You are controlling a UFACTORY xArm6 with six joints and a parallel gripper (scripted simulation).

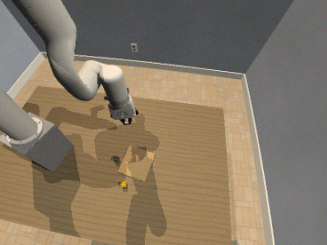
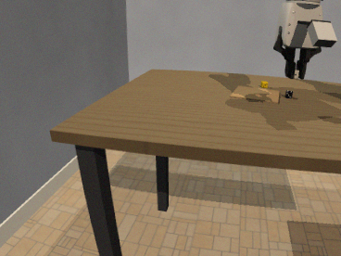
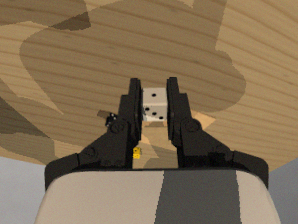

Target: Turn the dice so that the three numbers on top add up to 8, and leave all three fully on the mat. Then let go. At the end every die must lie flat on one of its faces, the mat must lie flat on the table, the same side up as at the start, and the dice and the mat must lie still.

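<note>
Two dark, angular fingers of the claw (image 1: 127, 122) (image 2: 296, 75) (image 3: 155, 102) clamp a white, pip-marked cube (image 2: 296, 74) (image 3: 154, 104) above wood-grained tabletop (image 1: 191, 177) (image 2: 176, 121) (image 3: 75, 60).

Three camera views, two wide and one close
The top view looked steeply down from high up; the exterior view faced across the table (image 1: 191, 146) (image 2: 185, 125) (image 3: 75, 65) from beyond one edge; the wrist view looked past the fingers from close behind. The first two shared the mat (image 1: 141, 170) (image 2: 269, 94).

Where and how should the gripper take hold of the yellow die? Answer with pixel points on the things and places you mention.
Probably by two opposite upright sides, coming from straight above: the yellow die (image 1: 123, 185) (image 2: 264, 84) (image 3: 136, 152) is a small cube on the table, with open space around it.
</note>
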